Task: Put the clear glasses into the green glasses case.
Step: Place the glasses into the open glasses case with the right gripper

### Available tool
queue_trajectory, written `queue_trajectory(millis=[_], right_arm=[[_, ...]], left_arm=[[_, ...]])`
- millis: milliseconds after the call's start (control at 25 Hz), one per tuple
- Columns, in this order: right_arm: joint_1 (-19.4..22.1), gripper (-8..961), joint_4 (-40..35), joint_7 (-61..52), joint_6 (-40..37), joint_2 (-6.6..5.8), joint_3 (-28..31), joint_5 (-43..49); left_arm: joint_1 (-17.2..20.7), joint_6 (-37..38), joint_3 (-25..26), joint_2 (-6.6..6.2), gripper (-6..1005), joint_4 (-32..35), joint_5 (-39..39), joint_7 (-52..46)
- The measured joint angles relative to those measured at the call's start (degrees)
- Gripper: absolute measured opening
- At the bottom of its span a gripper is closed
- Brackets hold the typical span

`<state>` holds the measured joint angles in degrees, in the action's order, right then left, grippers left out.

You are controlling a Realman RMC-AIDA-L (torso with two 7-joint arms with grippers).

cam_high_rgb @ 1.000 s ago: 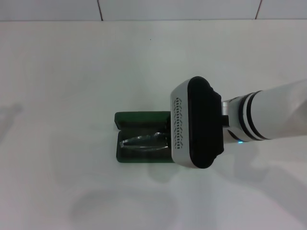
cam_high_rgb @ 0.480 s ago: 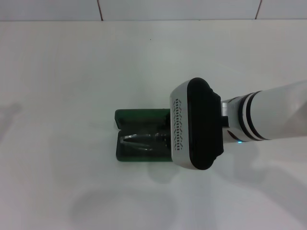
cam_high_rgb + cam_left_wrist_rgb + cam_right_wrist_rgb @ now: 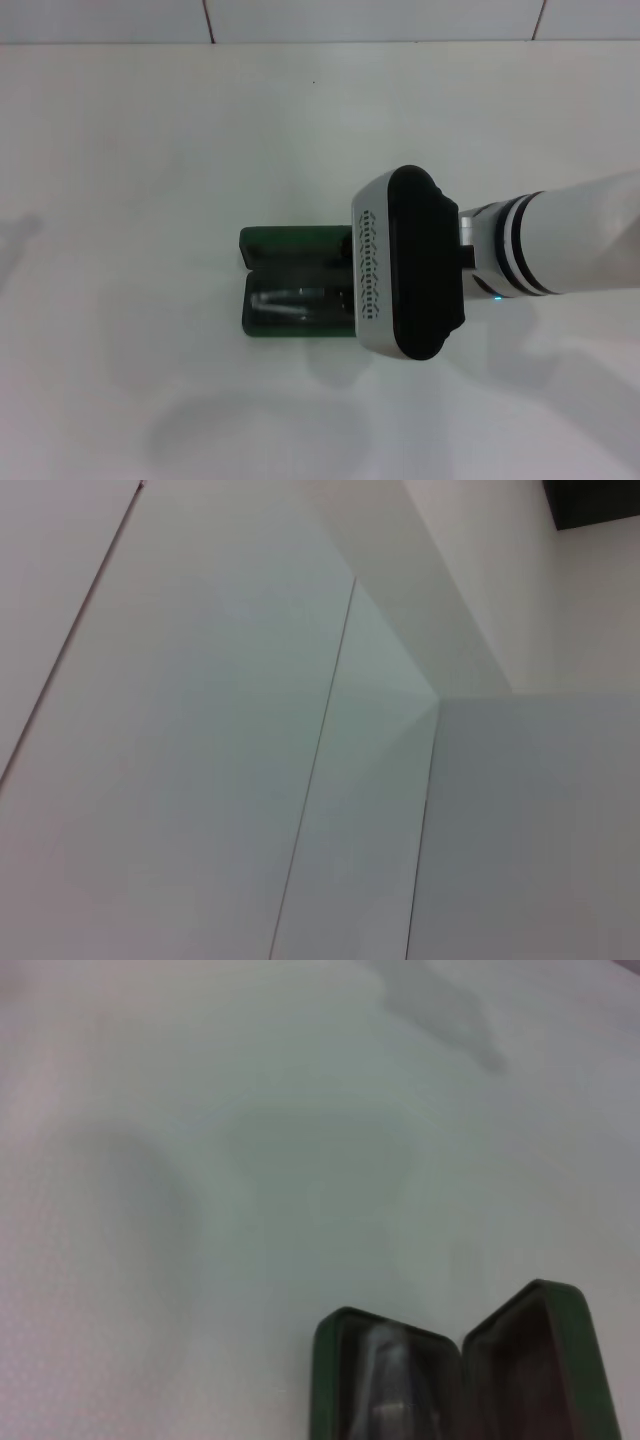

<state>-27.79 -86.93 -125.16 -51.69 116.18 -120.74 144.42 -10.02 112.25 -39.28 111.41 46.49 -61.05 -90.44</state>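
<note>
Clear glasses now flat in open green glasses case; right hand over case, grip state unclear

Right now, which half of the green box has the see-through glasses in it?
The half nearer the robot: the clear glasses lie in that tray of the green glasses case. The far half, the open lid, holds nothing.

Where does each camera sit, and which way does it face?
Head view: high, looking down at the white table; the right gripper covers one end of the open green glasses case holding the clear glasses.
Left wrist view: only pale flat surfaces; no body part.
Right wrist view: faces table and case; no fingers.
Shared: head and right wrist both show case and glasses.
</note>
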Motion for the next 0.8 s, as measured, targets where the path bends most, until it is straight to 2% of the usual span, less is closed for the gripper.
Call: queue_trajectory(millis=[280, 680, 800], right_arm=[[0.61, 214, -1.31, 0.01, -0.6, -0.03, -0.8, -0.05], [4.46, 207, -6.42, 0.16, -0.66, -0.27, -1.78, -0.76], [6.27, 205, -9.02, 0.24, -0.75, -0.38, -1.8, -2.21]], left_arm=[[0.07, 0.16, 0.0, -0.38, 37, 0.17, 0.18, -0.35], [0.83, 0.78, 0.0, -0.5, 36, 0.44, 0.38, -0.53], [0.92, 1.53, 0.0, -0.9, 36, 0.44, 0.2, -0.94]])
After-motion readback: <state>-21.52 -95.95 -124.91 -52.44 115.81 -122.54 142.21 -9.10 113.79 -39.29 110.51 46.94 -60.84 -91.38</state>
